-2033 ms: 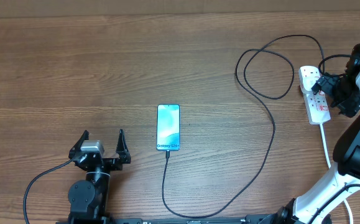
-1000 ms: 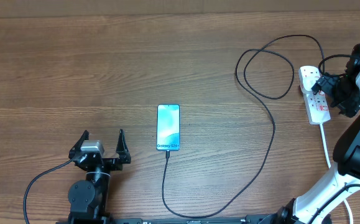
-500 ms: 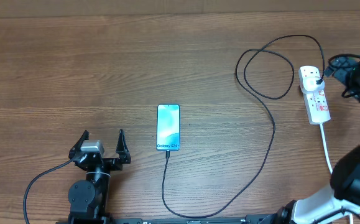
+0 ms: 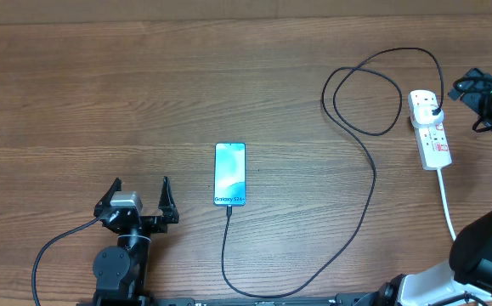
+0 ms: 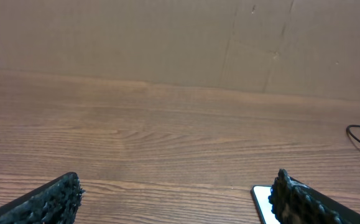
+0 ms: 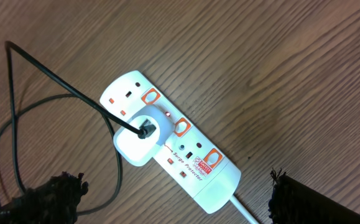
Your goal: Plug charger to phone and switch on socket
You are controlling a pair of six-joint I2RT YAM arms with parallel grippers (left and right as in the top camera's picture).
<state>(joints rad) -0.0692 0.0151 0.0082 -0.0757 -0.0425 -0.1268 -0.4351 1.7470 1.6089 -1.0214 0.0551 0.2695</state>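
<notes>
The slim rectangular smartphone (image 4: 229, 174) with a lit blue-teal screen lies flat near the middle of the brown wood-grain surface (image 4: 101, 85), its long sides running away from the arms. The long thin black charger cable (image 4: 373, 183) meets the phone's near short edge. From there it runs toward the front edge, sweeps right, climbs and makes a loose loop before it reaches the small white rectangular power strip (image 4: 431, 129) at the far right.

In the right wrist view the cable enters a white plug block (image 6: 135, 142) seated in the strip's middle outlet. A small red light (image 6: 169, 114) glows beside it. The strip's thick white cord (image 4: 445, 204) trails toward the front.

The right arm's jaws stand wide apart, holding nothing, just to the right of the strip and clear of it. The left arm (image 4: 118, 263) sits at the front, left of the phone. Its jaws are also wide apart and hold nothing, and its black fingers (image 5: 55, 199) do not touch the phone.
</notes>
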